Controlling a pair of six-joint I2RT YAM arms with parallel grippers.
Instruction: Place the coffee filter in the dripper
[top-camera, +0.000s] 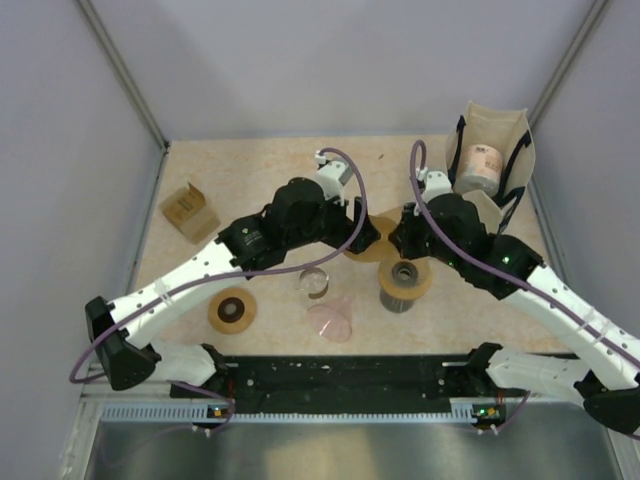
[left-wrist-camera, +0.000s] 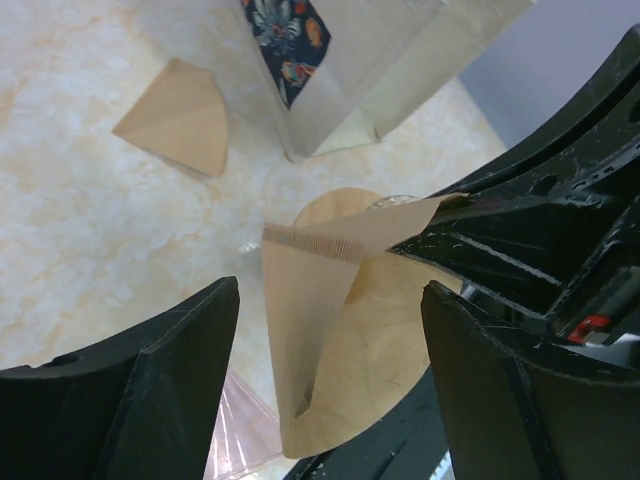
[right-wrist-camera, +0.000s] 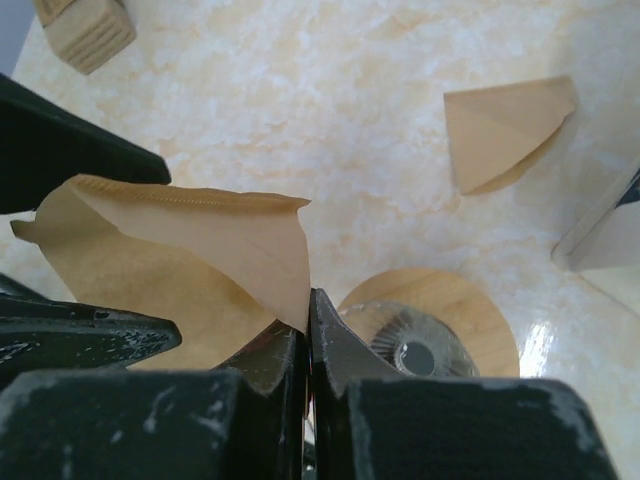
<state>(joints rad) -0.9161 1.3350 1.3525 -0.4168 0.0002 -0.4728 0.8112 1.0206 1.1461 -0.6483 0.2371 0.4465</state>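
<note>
Marbled beige worktop (top-camera: 250, 180), grey walls around. By my reading you are mid-carry, the filter not yet seated. Your right tool (right-wrist-camera: 308, 330) is clamped on the edge of the coffee filter (right-wrist-camera: 190, 260), holding it off the surface between the arms. Your left tool (left-wrist-camera: 330, 300) is spread, a finger on either side of the paper, gripping nothing. The filter is a tan cone, partly opened, with a crimped seam. From the top view the dripper (right-wrist-camera: 415, 345) stands at 5 o'clock of it. Next, spread the cone and lower it into the dripper's mouth.
</note>
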